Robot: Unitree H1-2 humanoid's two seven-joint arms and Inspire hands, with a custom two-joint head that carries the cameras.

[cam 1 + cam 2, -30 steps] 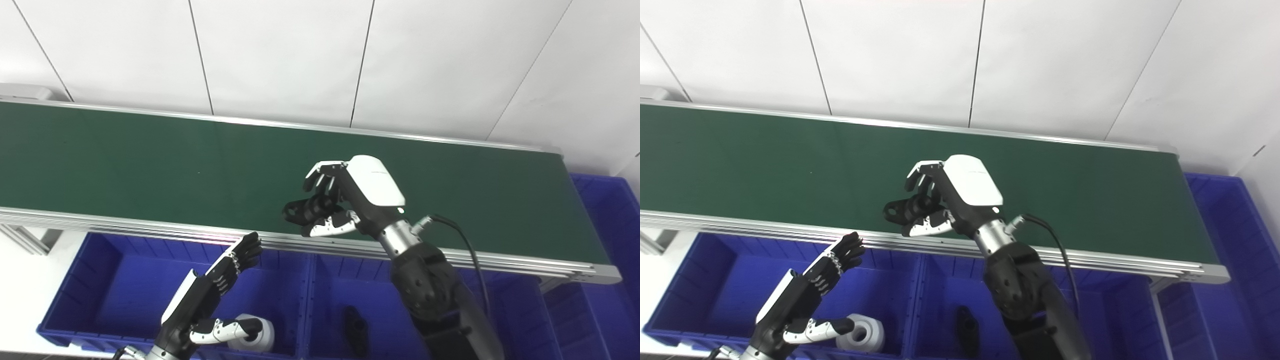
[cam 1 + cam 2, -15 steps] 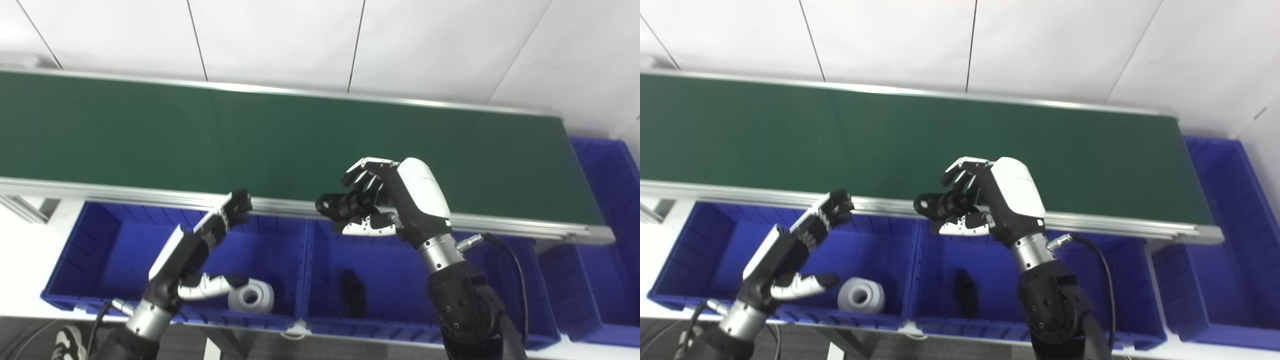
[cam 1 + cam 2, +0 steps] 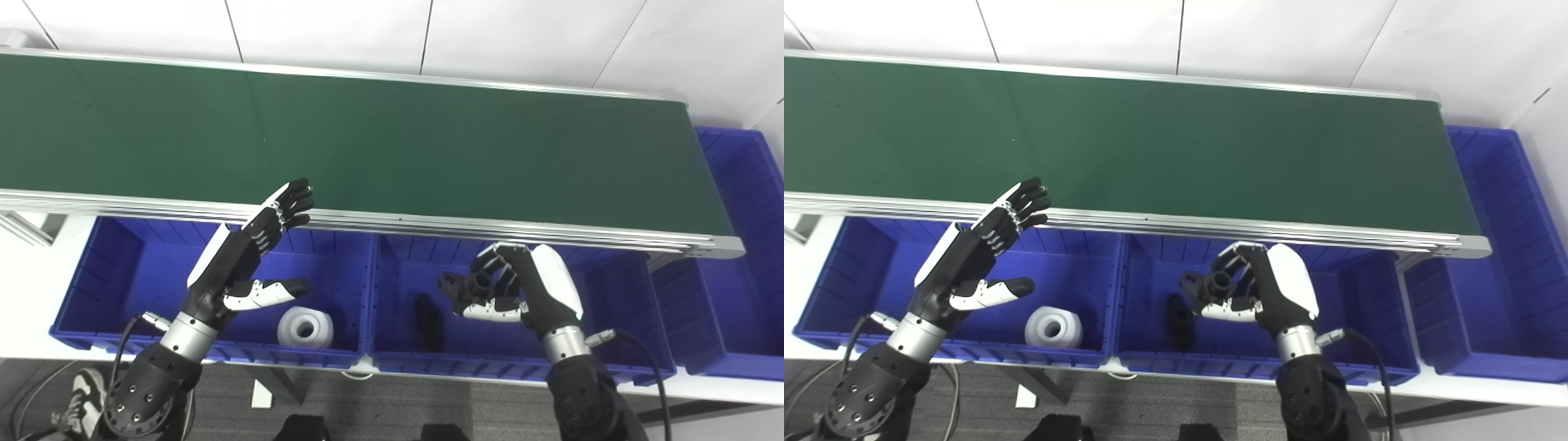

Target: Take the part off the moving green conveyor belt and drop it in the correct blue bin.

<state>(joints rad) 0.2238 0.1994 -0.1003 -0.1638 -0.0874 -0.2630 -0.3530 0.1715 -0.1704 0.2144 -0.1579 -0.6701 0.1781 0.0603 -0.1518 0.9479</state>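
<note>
Right hand [image 3: 520, 288]: I see it closed round the black part [image 3: 468, 286], held above the middle bin [image 3: 618, 288].
Left hand [image 3: 248, 257]: fingers spread, holding nothing.
Belt [image 3: 392, 141]: bare.

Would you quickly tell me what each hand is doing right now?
Left hand: open, holding nothing.
Right hand: shut on the small black plastic part.
</note>
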